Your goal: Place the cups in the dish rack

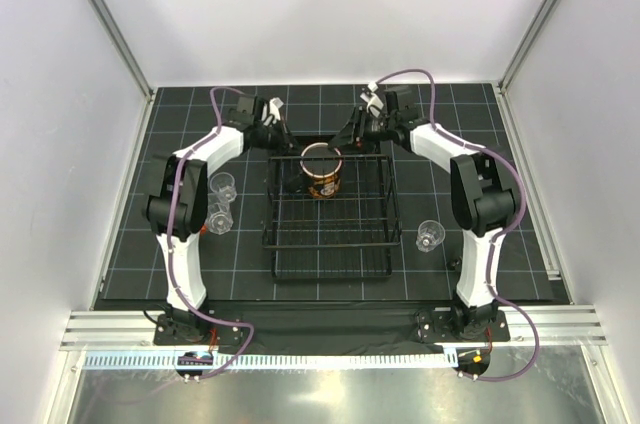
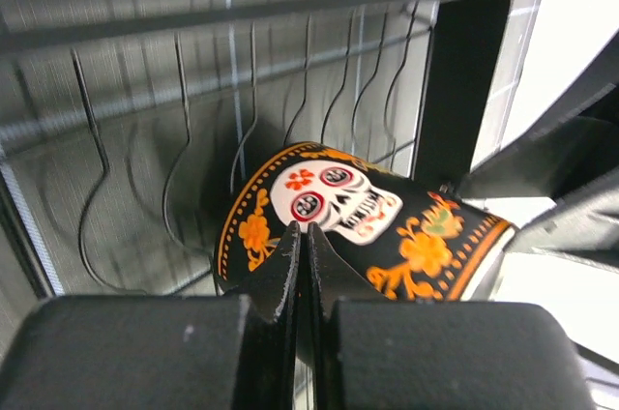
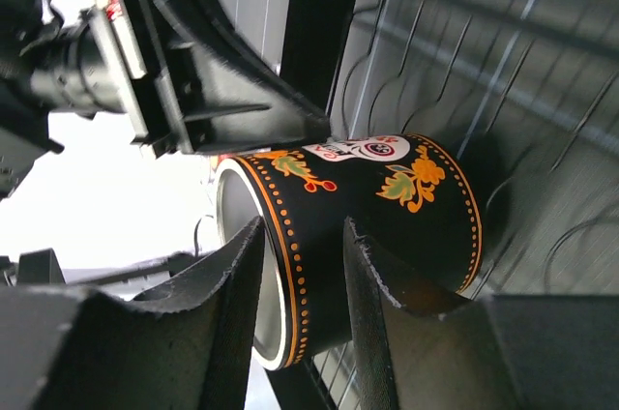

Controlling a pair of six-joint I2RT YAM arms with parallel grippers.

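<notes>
**Status: large mug gripped at the rim, inside the dish rack**

Top external view: I see the large mug (image 1: 322, 172) upright in the far end of the dish rack (image 1: 328, 276). The left gripper (image 1: 288, 144) and right gripper (image 1: 352, 136) flank it. Two clear cups stand left of the rack and another clear cup (image 1: 430, 236) stands right of it.

Left wrist view: the left gripper (image 2: 300, 236) is narrow, with its fingers pressed together and nothing between them. Its tips lie against the mug's (image 2: 387, 226) skull-patterned side. Rack wires (image 2: 184, 139) stand behind.

Right wrist view: the right gripper (image 3: 302, 231) clamps the mug's (image 3: 387, 197) wall, one finger inside the rim and the other outside. The left gripper's fingertip (image 3: 314, 130) touches the mug near the skull.
</notes>
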